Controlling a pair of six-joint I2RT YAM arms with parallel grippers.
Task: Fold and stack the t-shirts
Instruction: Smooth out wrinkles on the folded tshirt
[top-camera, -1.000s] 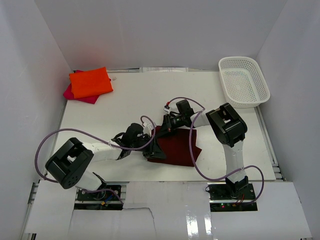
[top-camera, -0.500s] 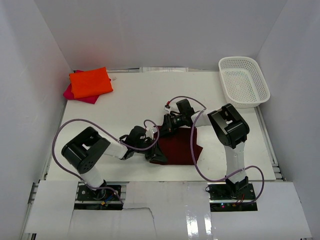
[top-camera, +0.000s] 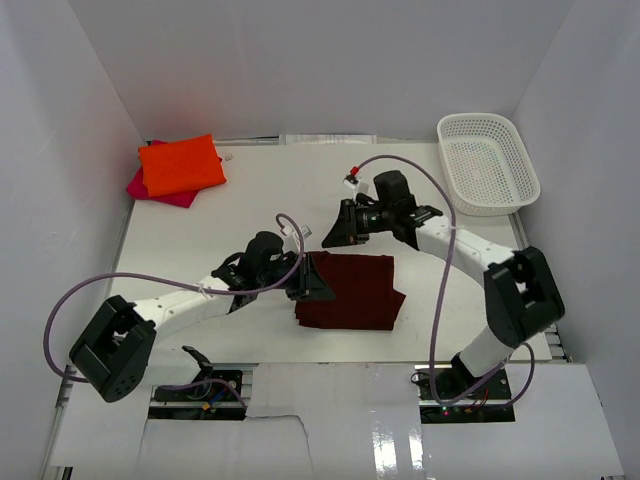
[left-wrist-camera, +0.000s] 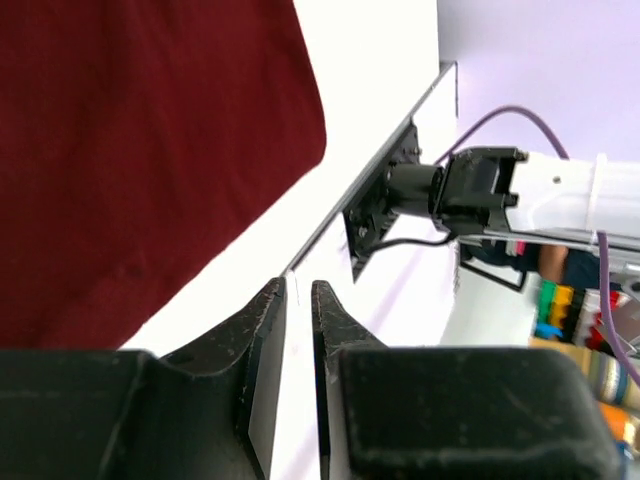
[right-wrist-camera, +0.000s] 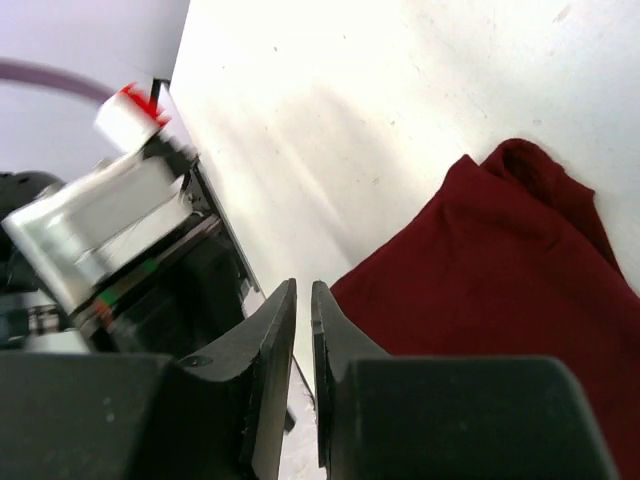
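Note:
The dark maroon t-shirt (top-camera: 352, 291) lies folded in a flat rectangle on the white table (top-camera: 260, 200), near the front middle. My left gripper (top-camera: 312, 280) hovers at the shirt's left edge, jaws a little apart and empty (left-wrist-camera: 298, 295); the maroon cloth (left-wrist-camera: 150, 150) fills the upper left of its view. My right gripper (top-camera: 333, 232) hangs just behind the shirt's far left corner, jaws nearly closed on nothing (right-wrist-camera: 303, 290), with the cloth (right-wrist-camera: 500, 270) to its right. The orange t-shirt (top-camera: 181, 165) lies folded on the pink one (top-camera: 150, 188) at the far left corner.
A white mesh basket (top-camera: 487, 162) stands at the far right corner. White walls close in the table on three sides. Purple cables loop from both arms over the table's middle and front.
The right gripper has pulled up and back off the maroon shirt, and its arm has swung out to the right. The left arm has risen a little. The shirt now lies flat.

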